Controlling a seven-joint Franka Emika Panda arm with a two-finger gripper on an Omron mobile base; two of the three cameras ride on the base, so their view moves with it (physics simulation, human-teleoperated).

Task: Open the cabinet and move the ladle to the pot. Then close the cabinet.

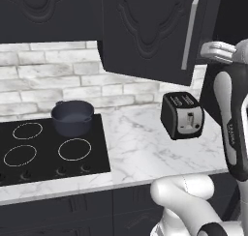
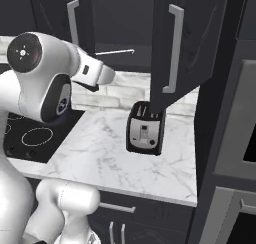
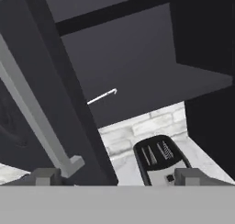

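The cabinet (image 2: 200, 28) stands with both doors swung out, and its dark shelf (image 3: 137, 76) is exposed. The ladle (image 2: 115, 52) lies on that shelf as a thin silvery stick, also in the hand view (image 3: 102, 97). My gripper (image 3: 118, 176) is open with nothing between its fingertips. It hangs below and in front of the shelf, close to the left door's silver bar handle (image 3: 32, 113). The dark blue-grey pot (image 1: 72, 116) sits lidless on the back right burner of the stove, far left of the cabinet opening.
A black toaster (image 1: 183, 115) stands on the marble counter (image 1: 135, 148) under the open cabinet. The open right door (image 2: 175, 48) hangs over it. The black cooktop (image 1: 43, 148) lies at the left, and a tall oven column (image 2: 230, 163) closes the right.
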